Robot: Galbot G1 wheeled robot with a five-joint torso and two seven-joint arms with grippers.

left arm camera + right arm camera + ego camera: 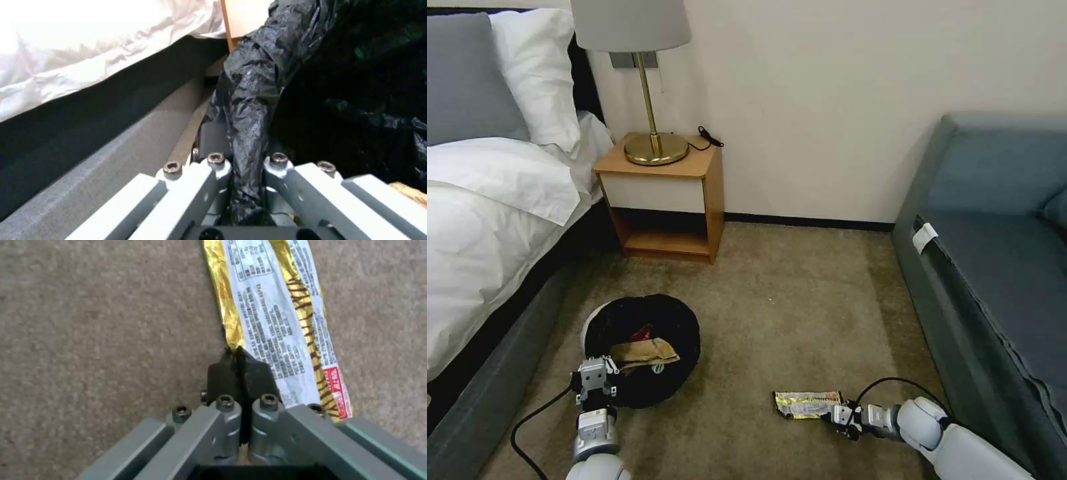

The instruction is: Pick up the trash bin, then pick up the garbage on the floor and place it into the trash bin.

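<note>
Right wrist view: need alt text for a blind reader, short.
The right gripper is shut on the edge of a gold-silver snack wrapper lying flat on tan carpet. The wrapper stretches away from the black fingertips, showing small printed text, gold tiger-stripe bands and a red patch near the gripper.

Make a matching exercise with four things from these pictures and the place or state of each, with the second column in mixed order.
1. trash bin
2. gold-silver snack wrapper
3. tan paper bag
4. lamp

a. stands on the nightstand
b. lies inside the bin
c. rim pinched by the left gripper
d. flat on the carpet, edge pinched by the right gripper

Pairs: 1-c, 2-d, 3-b, 4-a
</note>
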